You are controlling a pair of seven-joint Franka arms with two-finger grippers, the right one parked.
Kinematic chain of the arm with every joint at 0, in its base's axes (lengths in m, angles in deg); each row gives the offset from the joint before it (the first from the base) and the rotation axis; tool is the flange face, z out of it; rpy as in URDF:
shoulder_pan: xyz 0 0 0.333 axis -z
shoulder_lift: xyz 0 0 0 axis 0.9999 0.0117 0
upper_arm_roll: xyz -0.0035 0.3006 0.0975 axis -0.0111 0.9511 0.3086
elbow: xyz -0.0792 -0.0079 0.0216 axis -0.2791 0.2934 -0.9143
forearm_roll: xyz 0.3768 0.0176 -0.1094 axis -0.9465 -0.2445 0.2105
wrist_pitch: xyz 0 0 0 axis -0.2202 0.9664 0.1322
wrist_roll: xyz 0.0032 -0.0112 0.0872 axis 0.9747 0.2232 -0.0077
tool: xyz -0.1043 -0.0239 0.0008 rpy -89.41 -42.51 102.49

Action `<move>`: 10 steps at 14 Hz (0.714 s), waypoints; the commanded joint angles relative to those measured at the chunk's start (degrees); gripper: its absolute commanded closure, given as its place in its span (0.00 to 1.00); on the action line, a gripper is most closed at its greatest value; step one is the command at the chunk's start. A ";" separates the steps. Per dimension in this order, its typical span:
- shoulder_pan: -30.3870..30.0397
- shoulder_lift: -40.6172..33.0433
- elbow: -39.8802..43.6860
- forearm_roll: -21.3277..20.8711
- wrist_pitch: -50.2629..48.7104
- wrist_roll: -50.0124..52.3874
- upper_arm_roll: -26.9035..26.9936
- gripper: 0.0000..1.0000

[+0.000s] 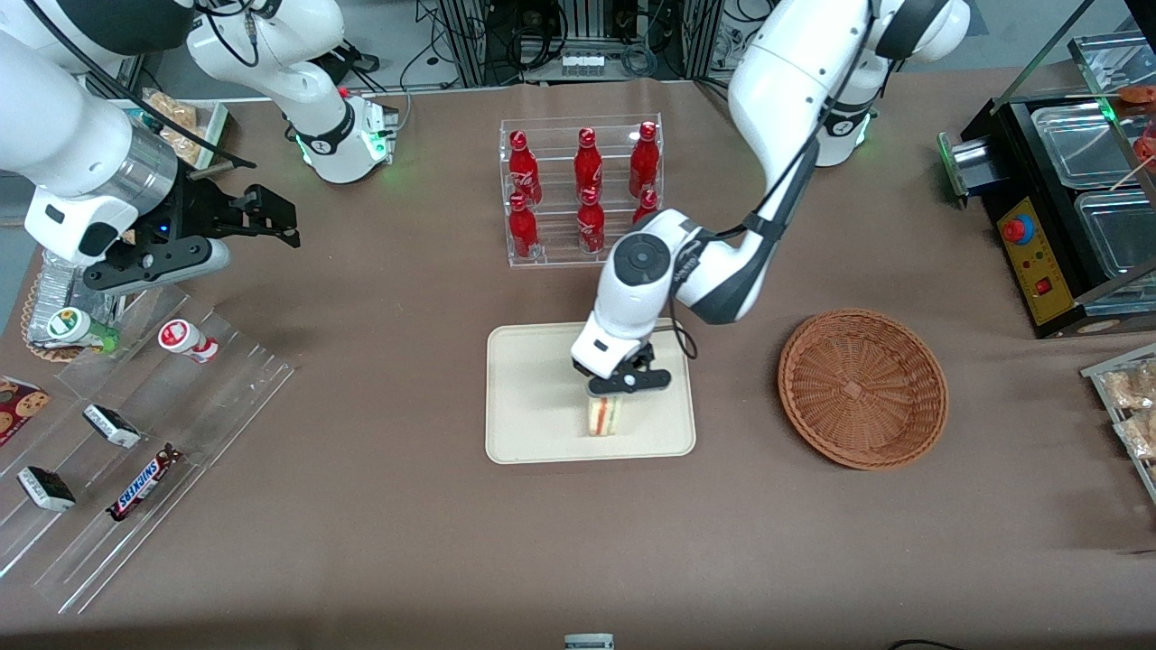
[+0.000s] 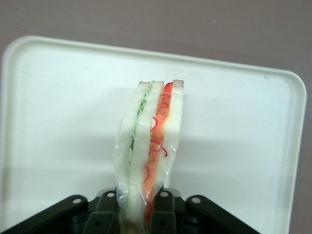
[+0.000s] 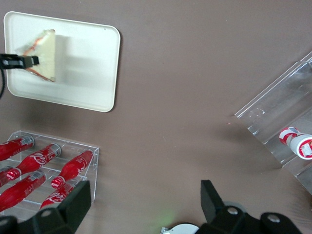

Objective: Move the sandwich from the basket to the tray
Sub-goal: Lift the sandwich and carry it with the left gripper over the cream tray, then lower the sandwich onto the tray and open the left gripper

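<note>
From the front, the left arm's black two-finger gripper (image 1: 623,390) hangs over the flat rectangular cream-beige tray (image 1: 524,406), which lies on the brown counter (image 1: 406,542) about midway between its two ends and somewhat nearer the front edge. The gripper is closed on the small triangular sandwich of pale white bread with red, orange and green filling (image 1: 604,416), which stands on edge at the tray's front part, toward the working arm's end. Its lower edge seems to meet the tray surface, though this angle does not settle it. The round shallow basket of reddish-brown woven wicker (image 1: 862,388) sits beside the tray toward the working arm's end of the counter, apart from it, with nothing in it. A clear acrylic tiered rack of red bottles (image 1: 582,190) stands farther from the front camera than the tray. In the left wrist view, the fingers (image 2: 163,212) clamp the sandwich (image 2: 151,146) on both flat sides through a clear plastic wrap, with green filling along one seam and red along another, and the tray (image 2: 58,122) fills the ground under it. In the right wrist view, the sandwich (image 3: 44,54) shows as a wedge upright over the tray (image 3: 87,63), held at one corner by the gripper (image 3: 33,60), and the bottle rack (image 3: 44,173) lies close by.
</note>
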 commanded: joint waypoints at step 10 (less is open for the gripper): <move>1.83 -4.51 1.79 -0.34 -3.44 5.72 1.69 0.00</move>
